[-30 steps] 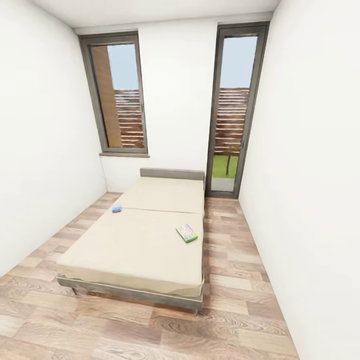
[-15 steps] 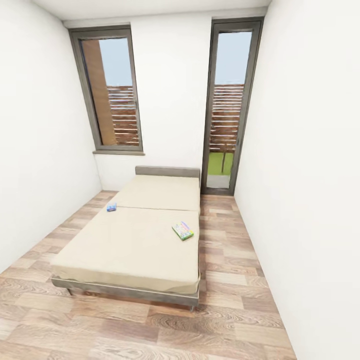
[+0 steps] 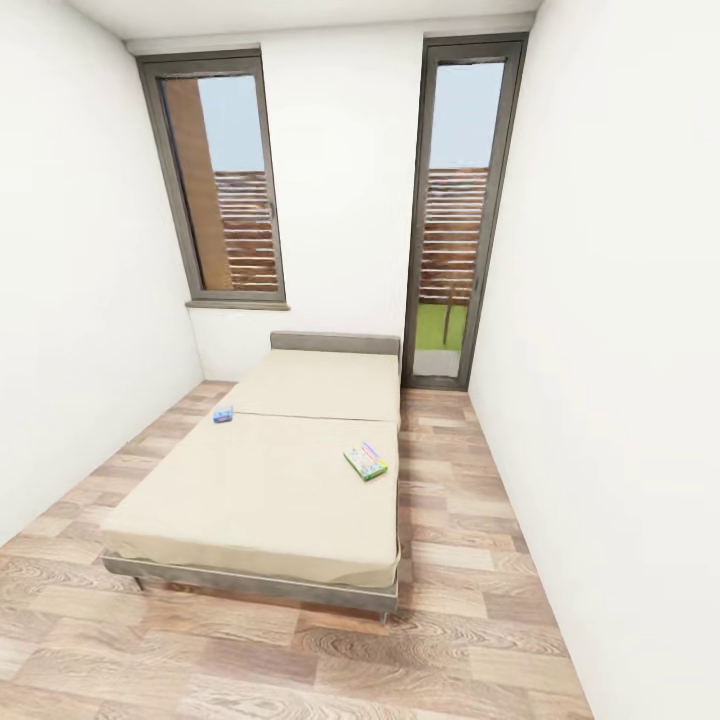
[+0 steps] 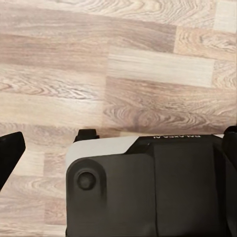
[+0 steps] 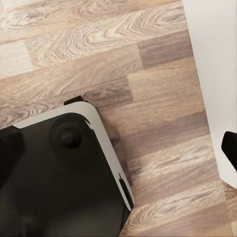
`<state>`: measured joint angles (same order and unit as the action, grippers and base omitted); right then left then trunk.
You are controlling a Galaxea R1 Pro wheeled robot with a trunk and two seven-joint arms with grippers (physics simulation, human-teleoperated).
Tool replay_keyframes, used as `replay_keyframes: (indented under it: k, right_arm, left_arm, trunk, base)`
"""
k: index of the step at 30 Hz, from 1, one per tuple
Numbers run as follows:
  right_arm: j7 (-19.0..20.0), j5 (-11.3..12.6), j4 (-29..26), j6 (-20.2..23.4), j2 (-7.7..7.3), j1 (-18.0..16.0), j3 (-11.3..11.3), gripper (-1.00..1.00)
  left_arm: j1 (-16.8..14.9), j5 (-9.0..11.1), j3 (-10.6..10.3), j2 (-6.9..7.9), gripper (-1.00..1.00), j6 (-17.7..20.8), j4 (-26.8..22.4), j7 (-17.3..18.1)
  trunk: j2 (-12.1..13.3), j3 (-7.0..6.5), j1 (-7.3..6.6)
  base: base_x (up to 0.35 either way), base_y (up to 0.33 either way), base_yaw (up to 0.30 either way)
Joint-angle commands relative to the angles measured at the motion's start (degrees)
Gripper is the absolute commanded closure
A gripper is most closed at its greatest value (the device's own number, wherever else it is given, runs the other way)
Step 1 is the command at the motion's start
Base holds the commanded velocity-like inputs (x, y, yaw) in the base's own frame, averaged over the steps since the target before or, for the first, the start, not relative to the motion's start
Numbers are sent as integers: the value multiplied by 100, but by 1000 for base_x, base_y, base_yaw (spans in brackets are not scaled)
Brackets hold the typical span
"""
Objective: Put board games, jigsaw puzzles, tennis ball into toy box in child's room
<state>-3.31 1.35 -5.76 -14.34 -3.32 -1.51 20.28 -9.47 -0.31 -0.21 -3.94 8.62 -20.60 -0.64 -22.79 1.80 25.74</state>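
Note:
The bed (image 3: 270, 490), with a beige mattress and grey frame, lies ahead in the head view. Two board games rest on it: a small blue box (image 3: 223, 414) at its left edge and a green-and-white box (image 3: 366, 462) near its right edge. The table, toy box, jigsaw puzzles and tennis ball are out of view. My left gripper (image 4: 118, 148) hangs over the wood floor and my own dark base, one black fingertip (image 4: 10, 153) far from the other, open and empty. My right gripper's fingertip (image 5: 230, 146) sits at the frame's edge above floor, spread wide, holding nothing.
White walls close in on both sides of the bed. A tall window (image 3: 222, 180) and a glass door (image 3: 455, 215) fill the far wall. A strip of plank floor (image 3: 450, 480) runs along the bed's right side, a narrower one on its left.
The whole head view shifted slightly a second ago, so the camera moved; it has been still for the last half second. The boxes on the bed have not moved.

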Motion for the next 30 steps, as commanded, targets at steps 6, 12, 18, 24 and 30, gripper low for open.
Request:
replay_keyframes:
  k: [6, 12, 18, 24, 30]
  right_arm:
    - [-18, 36, 5, -112, 0, -6, -5, -100]
    - [-31, 78, 1, -150, 0, -7, 16, -100]
    - [-42, 90, -3, -147, -2, -7, 40, -100]
    - [-46, 93, -4, -138, 3, -7, 40, -100]
    - [-48, 87, -18, -149, 6, -7, 35, -100]
  left_arm:
    - [-2, 2, 2, 5, -100, -116, 84, -7]
    - [-2, 4, -2, 7, -100, -159, 110, -10]
    - [-2, 4, -4, 4, -100, -172, 116, -7]
    - [-2, 4, -5, 6, -100, -176, 117, -7]
    - [-2, 6, -10, 12, -100, -176, 117, -7]
  trunk:
    - [-13, 13, 4]
    - [-13, 13, 4]
    - [-13, 13, 4]
    - [-13, 13, 4]
    - [-13, 13, 4]
  base:
    - [118, 0, 0]
    - [99, 0, 0]
    - [21, 0, -31]
    - [5, 0, -168]
    - [1, 0, -75]
